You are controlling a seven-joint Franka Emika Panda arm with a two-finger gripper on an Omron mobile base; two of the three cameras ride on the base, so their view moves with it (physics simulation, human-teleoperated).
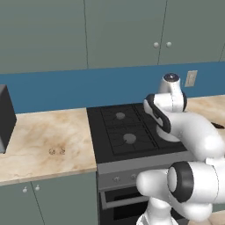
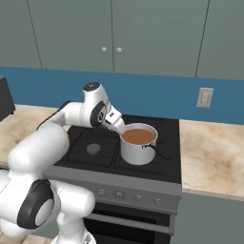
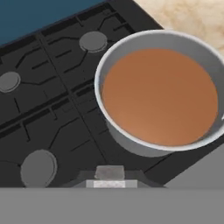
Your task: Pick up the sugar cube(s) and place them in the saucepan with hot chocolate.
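Observation:
The saucepan [image 2: 138,143] stands on the stove's front right burner, silver with a thin black handle, full of brown hot chocolate [image 3: 159,94]. My gripper [image 2: 119,126] hangs just left of its rim and slightly above it. In the hand view the gripper [image 3: 109,178] is shut on a small grey-tan sugar cube [image 3: 109,172], with the pan ahead and to the right. Two more sugar cubes [image 1: 52,151] [image 1: 62,150] lie side by side on the beige counter left of the stove. My arm hides the saucepan in the left base view.
The black stove [image 1: 123,132] sits between two marbled counters [image 2: 212,157]. A dark appliance [image 1: 5,117] stands at the far left of the counter. Grey-green wall cabinets [image 2: 112,33] hang overhead, and a wall outlet [image 2: 205,97] is on the blue backsplash.

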